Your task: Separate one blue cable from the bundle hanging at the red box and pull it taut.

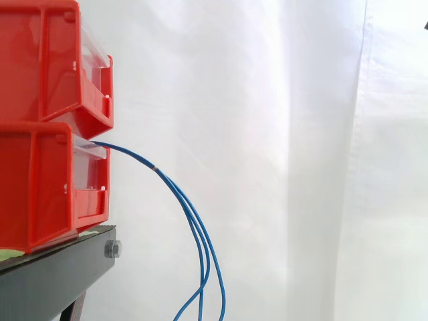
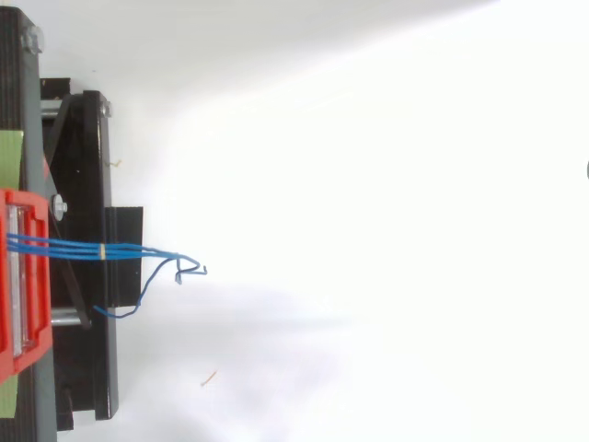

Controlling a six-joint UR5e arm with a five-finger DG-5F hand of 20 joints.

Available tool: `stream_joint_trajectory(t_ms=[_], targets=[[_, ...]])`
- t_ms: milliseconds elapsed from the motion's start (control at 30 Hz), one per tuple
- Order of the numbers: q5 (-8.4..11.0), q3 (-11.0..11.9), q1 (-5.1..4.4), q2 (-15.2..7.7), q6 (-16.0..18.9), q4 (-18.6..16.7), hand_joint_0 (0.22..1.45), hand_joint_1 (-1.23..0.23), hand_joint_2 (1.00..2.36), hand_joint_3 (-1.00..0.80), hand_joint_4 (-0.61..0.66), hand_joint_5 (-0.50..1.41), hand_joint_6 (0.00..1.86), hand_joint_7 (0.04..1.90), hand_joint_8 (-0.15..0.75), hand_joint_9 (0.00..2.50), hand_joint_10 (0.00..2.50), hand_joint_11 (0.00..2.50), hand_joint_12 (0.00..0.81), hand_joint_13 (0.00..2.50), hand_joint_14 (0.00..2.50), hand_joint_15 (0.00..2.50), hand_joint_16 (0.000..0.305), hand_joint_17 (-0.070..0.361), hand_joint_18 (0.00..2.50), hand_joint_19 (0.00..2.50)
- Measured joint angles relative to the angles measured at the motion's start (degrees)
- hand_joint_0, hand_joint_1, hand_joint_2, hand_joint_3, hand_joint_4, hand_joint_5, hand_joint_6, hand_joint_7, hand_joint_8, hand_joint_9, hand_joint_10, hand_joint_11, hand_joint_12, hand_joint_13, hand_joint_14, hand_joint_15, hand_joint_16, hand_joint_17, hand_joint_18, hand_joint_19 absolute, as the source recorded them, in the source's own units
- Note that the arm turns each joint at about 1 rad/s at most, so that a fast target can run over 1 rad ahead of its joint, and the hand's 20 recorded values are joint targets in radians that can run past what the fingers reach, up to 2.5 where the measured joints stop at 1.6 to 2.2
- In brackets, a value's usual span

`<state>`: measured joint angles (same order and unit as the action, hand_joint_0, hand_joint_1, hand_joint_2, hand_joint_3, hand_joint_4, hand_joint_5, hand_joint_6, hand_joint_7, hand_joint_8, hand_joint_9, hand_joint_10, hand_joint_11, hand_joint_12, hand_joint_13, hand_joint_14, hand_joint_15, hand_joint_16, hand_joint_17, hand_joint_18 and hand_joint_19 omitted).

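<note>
arm (image 1: 426, 25) | small black sliver at right edge | details too small

Lighting bright. Side view: white curtain (image 1: 267, 134) near glare, soft shadows along its folds. Top view: white floor (image 2: 414, 184) washed out, faint shadow beside black stand (image 2: 92, 166).

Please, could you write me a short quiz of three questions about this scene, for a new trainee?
1. True or false: the blue cables hang slack in a downward curve and are not pulled taut.
2. From which of the two stacked red bins do they come out? A: the upper one. B: the lower one. C: neither of them.
3. Fill in: the bins rest on a stand whose colour is ___.
Key: 1 true; 2 B; 3 black.
</note>
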<state>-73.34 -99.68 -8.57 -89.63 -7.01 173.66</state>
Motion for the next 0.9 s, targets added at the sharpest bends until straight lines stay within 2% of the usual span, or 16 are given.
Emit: stream_joint_trajectory(t_ms=[100,233,333,467,733,900], targets=[[-0.68,-0.01,-0.16,-0.12,-0.05,-0.70,0.47,-0.60,1.00,-0.50,0.15,-0.23,0.50,0.71,0.284,0.56,0.00,0.19,0.375,0.58,0.01,0.23,0.051,0.116,0.48,0.31],[-2.05,0.00,-0.28,-1.45,-0.05,-1.71,0.47,-0.60,1.00,-0.50,0.14,-0.23,0.50,0.70,0.281,0.56,0.00,0.20,0.376,0.59,0.01,0.23,0.052,0.116,0.49,0.32],[-3.84,0.01,-0.17,-4.37,0.43,-3.47,0.47,-0.61,1.00,-0.50,0.14,-0.23,0.50,0.70,0.281,0.55,0.00,0.19,0.378,0.59,0.01,0.24,0.052,0.116,0.49,0.32],[-5.27,0.03,0.14,-7.80,1.44,-5.98,0.47,-0.63,1.00,-0.50,0.14,-0.23,0.50,0.71,0.279,0.55,0.00,0.20,0.376,0.59,0.01,0.24,0.051,0.115,0.50,0.33],[-5.20,0.51,0.34,-13.29,1.14,-12.04,0.48,-0.64,1.00,-0.50,0.14,-0.23,0.50,0.70,0.277,0.55,0.01,0.22,0.375,0.60,0.01,0.24,0.051,0.115,0.51,0.33],[-4.71,1.88,0.62,-15.75,1.04,-13.39,0.48,-0.64,1.00,-0.50,0.14,-0.23,0.50,0.70,0.279,0.56,0.01,0.22,0.374,0.60,0.01,0.25,0.051,0.115,0.51,0.34]])
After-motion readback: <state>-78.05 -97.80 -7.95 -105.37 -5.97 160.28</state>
